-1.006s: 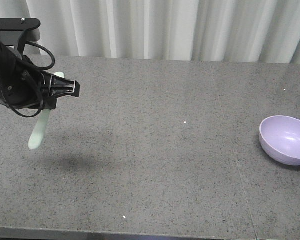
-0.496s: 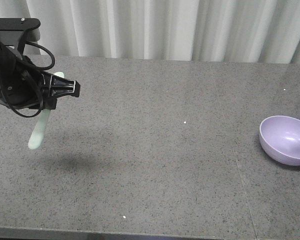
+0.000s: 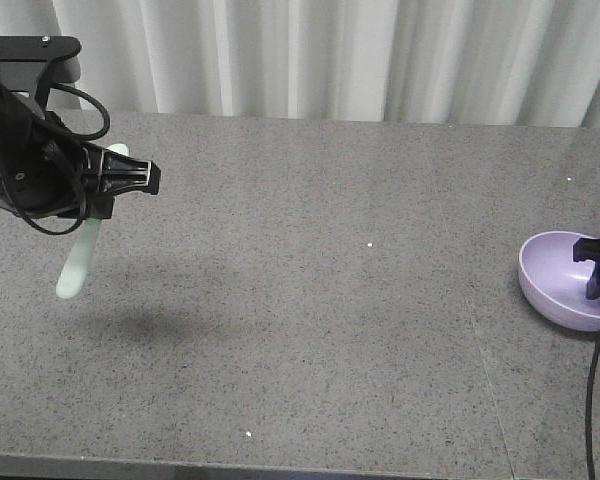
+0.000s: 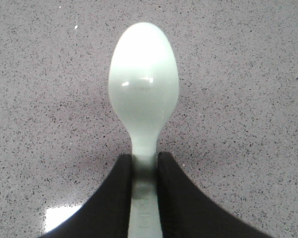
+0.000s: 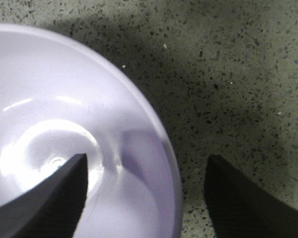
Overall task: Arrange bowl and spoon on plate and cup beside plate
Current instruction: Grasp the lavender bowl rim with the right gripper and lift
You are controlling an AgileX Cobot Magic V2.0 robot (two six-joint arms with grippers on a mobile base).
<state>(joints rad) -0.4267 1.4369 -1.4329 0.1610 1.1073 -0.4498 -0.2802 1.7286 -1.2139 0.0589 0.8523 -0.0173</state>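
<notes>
**Entry: bowl-rim pinch pending; spoon held aloft**

Right gripper [image 5: 146, 184]: spread wide, straddling the lavender bowl [image 5: 49, 99] rim, far right on the table [image 3: 310, 300]. Seat the wall deep between the fingers before closing.

Left gripper [image 4: 145, 171]: clamped on the mint spoon [image 4: 144, 84] handle, above the table's left. Long axis roughly level, scoop held out flat.

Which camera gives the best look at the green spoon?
The left wrist view: the spoon fills the frame, its oval scoop fully clear and its handle clamped in the left pincer. The front view shows it small and tilted, partly hidden by that pincer. The right wrist view shows only the bowl, no spoon.
</notes>
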